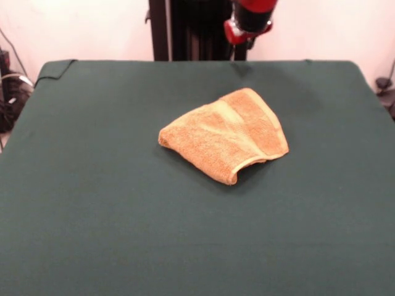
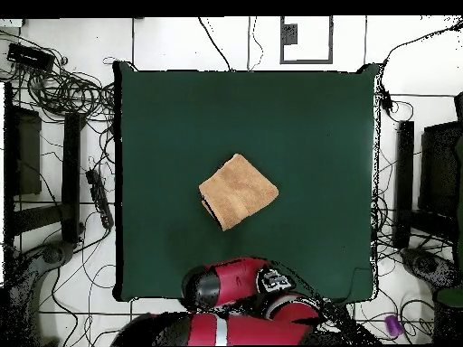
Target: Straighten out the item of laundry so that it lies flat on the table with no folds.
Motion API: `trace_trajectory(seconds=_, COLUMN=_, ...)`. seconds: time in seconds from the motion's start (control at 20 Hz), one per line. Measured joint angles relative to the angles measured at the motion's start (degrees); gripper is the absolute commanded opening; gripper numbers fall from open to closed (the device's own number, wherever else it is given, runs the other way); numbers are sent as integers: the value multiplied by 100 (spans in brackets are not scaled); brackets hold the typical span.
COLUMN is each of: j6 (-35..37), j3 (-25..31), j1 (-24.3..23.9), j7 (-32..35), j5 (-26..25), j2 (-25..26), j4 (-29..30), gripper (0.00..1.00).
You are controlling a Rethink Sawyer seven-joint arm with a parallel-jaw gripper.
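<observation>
The gripper (image 1: 248, 31) is hanging at the top edge of the front view, above the table's (image 1: 92, 203) far side; whether it is released or clenched, I cannot tell. The towel (image 1: 225, 132) is lying folded just right of centre, one hemmed edge curling up at its lower corner.

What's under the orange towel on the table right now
Only the green table shows around the folded towel. Its top layer covers its own lower layers, and a rolled hem gapes at the near edge. Anything beneath is hidden.
</observation>
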Motion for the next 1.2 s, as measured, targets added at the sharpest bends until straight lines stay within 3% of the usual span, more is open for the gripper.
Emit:
trace_trajectory(seconds=0.5, j6=-391, j3=11, j1=-646, j7=0, j5=-73, j2=-235, j4=630, gripper=100)
trace_trajectory(seconds=0.8, j6=-496, j3=11, j1=-624, j7=0, j5=-109, j2=-378, j4=903, gripper=100)
trace_trajectory(seconds=1.2, j6=-499, j3=169, j1=-482, j7=0, j5=-88, j2=-1052, j4=1108, gripper=100)
